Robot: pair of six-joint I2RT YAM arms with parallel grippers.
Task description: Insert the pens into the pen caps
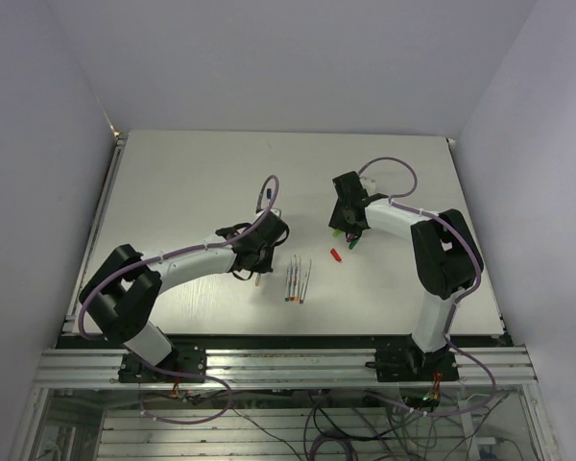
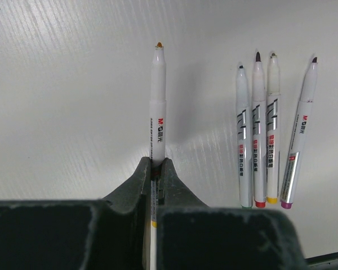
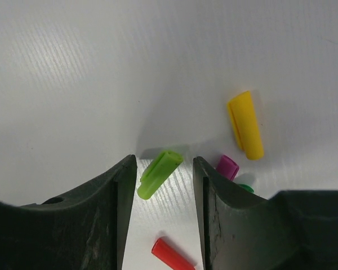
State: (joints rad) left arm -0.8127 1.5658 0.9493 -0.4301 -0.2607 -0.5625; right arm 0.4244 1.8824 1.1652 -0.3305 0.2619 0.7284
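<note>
1. White-barrelled and orange-tipped, one pen [image 2: 158, 101] juts out ahead of the left gripper [image 2: 156, 166]. Its jaws are clamped on the lower barrel, with the nib pointing away from the wrist over the surface [image 2: 73, 84].
2. Four more pens [image 2: 259, 135] lie side by side on the surface just right of the held one. All are uncapped, with end bands of green, red, yellow and purple.
3. The right gripper [image 3: 164, 169] carries nothing. Its jaws are spread and straddle a light green cap [image 3: 159, 173], which lies on its side, skewed across the gap. Neither jaw appears to touch it.
4. Close by lie a yellow cap [image 3: 246, 125], a purple cap [image 3: 227, 166] and a red cap [image 3: 172, 255]. A darker green cap [image 3: 246, 188] peeks out beside one jaw.
5. The step in hand looks like the cap pick-up: one pen is ready and has no cap yet.
6. Next, the right jaws must close on the cap and leave its open mouth free. The arms can then meet with nib and mouth in line. Because the cap lies skewed, it may twist as the jaws close. Green also seems a doubtful match for an orange tip; yellow looks nearer.
</note>
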